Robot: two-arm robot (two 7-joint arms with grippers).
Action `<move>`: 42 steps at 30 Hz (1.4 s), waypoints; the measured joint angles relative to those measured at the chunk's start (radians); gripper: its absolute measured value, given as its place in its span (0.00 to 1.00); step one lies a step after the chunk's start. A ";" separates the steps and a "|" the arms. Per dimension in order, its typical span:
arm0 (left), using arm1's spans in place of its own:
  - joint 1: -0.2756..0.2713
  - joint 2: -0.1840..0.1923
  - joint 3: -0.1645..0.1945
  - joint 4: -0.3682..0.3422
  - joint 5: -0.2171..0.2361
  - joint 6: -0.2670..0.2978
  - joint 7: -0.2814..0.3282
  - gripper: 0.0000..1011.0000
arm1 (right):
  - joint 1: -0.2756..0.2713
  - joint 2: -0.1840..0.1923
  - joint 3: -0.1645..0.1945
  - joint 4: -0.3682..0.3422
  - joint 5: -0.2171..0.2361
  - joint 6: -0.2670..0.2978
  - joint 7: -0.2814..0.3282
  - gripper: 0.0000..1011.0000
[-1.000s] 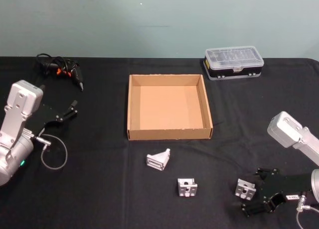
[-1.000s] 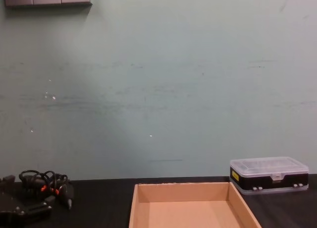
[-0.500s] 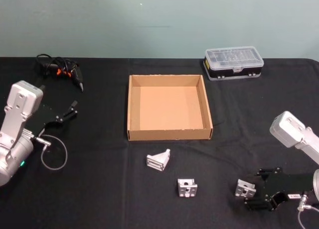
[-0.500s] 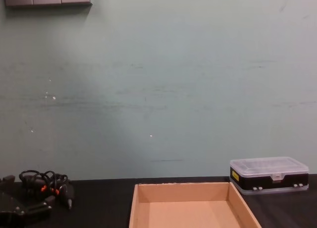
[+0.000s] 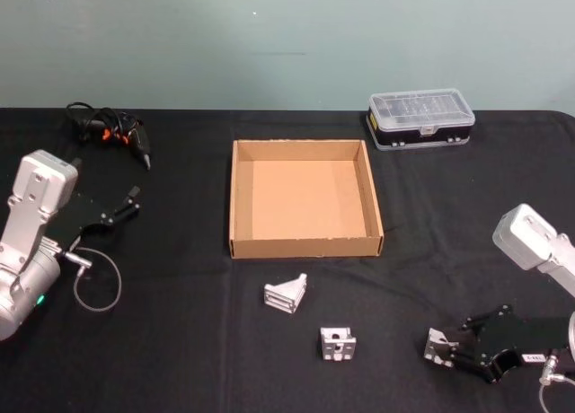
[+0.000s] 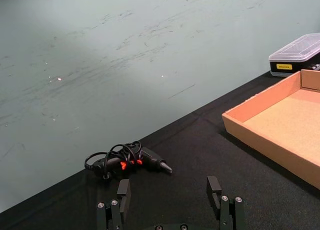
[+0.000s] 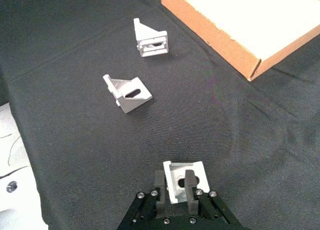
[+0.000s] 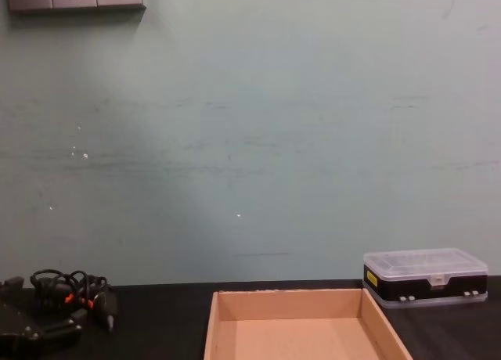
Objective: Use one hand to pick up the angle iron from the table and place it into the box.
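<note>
My right pincer clamps one thin wall of the angle iron, which I judge stiff, light and slick; left pincer idles apart at left.

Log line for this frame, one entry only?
right claw: shut on rightmost angle iron | left claw: open, parked over table left | box: empty

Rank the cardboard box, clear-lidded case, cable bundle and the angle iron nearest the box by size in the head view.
1. cardboard box
2. clear-lidded case
3. cable bundle, close to the case; sprawl makes this unsure
4. angle iron nearest the box
</note>
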 joint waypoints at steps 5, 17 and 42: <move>0.000 0.000 0.000 0.000 0.000 0.000 0.000 0.99 | -0.004 -0.003 0.004 0.005 0.000 -0.012 0.007 0.16; 0.000 0.000 0.000 0.000 0.000 0.000 0.000 0.99 | -0.027 0.001 0.035 -0.010 0.007 -0.041 -0.006 0.06; 0.000 0.000 0.000 0.000 0.000 0.000 0.000 0.99 | 0.149 -0.196 0.064 -0.004 -0.067 -0.101 -0.090 0.06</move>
